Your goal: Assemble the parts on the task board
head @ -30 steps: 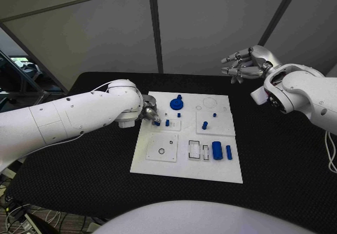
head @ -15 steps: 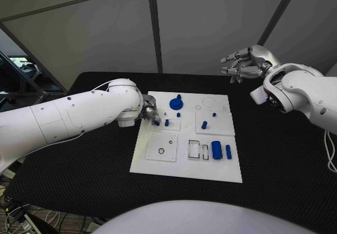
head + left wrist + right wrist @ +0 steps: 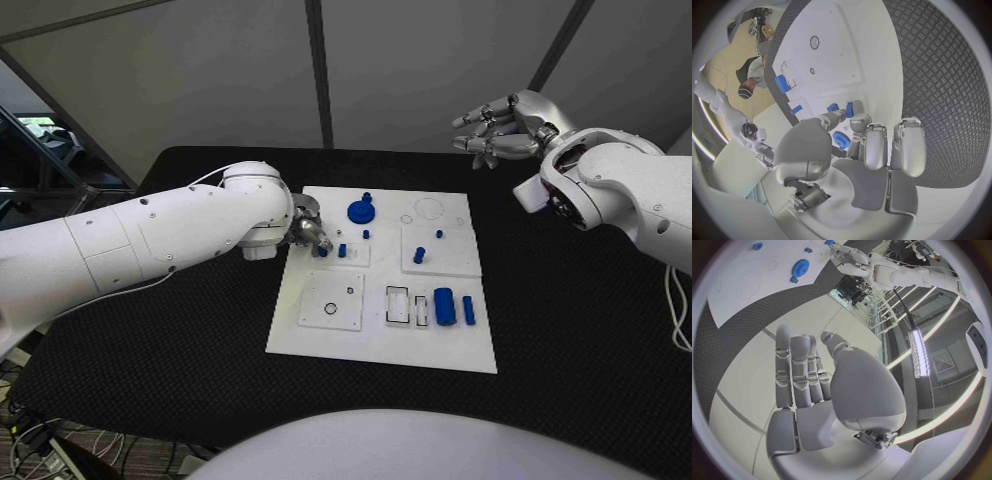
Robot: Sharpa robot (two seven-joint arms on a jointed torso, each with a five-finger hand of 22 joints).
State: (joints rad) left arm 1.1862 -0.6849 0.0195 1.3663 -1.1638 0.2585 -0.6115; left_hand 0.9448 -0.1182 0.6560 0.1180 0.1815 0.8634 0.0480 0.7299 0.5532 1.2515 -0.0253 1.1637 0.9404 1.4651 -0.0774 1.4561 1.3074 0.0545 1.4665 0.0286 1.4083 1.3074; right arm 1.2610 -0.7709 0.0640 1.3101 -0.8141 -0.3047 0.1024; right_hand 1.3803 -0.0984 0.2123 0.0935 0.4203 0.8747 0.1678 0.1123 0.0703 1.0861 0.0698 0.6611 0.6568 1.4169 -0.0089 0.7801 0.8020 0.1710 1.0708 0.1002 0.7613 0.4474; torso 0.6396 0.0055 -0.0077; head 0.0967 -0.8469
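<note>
The white task board lies in the middle of the table. On it are a blue gear, a blue cylinder, a blue bar and several small blue pegs, one standing at mid board. My left hand is low over the board's far left part. Its fingertips are at two small blue pegs, and whether they pinch one is hidden. The gear shows behind those fingers. My right hand is raised over the table's far right part, fingers apart, holding nothing.
A square inset plate with a round hole and two empty rectangular slots lie on the board's near half. Black table surface surrounds the board. My left forearm reaches across the table's left side.
</note>
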